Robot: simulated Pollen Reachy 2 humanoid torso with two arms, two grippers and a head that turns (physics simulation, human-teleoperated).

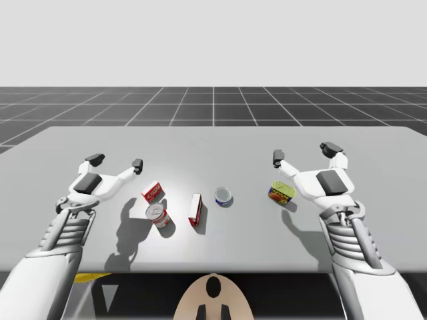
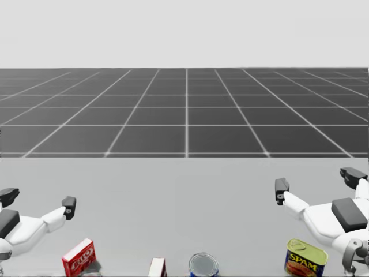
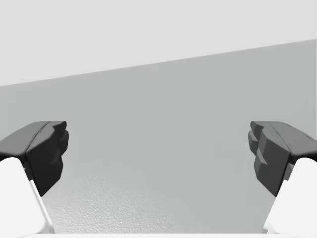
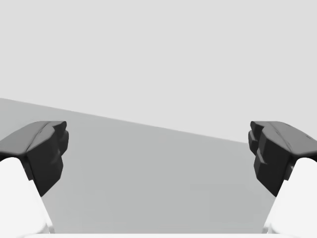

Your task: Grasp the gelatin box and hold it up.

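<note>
A small red box point(image 1: 153, 192) stands on edge on the grey table point(image 1: 213, 143), left of centre; it also appears low in the head view point(image 2: 79, 258). A taller red and white box point(image 1: 195, 210) stands on edge just right of it point(image 2: 157, 268). My left gripper point(image 1: 117, 163) hovers open just behind and left of the small red box, nothing between its fingers point(image 3: 158, 153). My right gripper point(image 1: 303, 153) is open over the right side of the table, behind a yellow and blue rectangular can point(image 1: 282, 193). It holds nothing point(image 4: 158, 153).
A red and white round can point(image 1: 157, 216) stands close in front of the small red box. A low blue round can point(image 1: 223, 197) sits near the centre. The yellow can point(image 2: 305, 258) is beside my right wrist. The table's far half is bare.
</note>
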